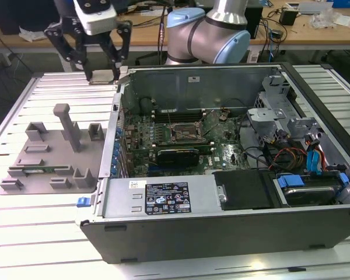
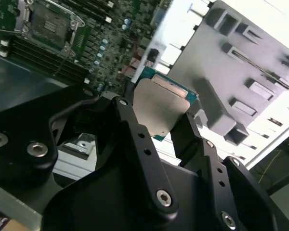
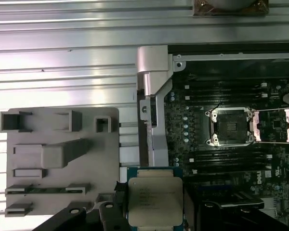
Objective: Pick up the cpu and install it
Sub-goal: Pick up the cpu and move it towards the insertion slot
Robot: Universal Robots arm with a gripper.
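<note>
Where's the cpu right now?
The cpu is clamped in the gripper, raised near the open case's corner, at the exterior view's upper left.

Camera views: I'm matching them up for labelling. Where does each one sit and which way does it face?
Exterior view: off the arm, raised, looking down on the open computer case, grey tray, arm and gripper.
First wrist view: on the arm, facing straight down; the gripper holds the cpu.
Second wrist view: on the arm, tilted, looking along the black fingers.
Shared: both wrist views show cpu, grey tray and socket.
</note>
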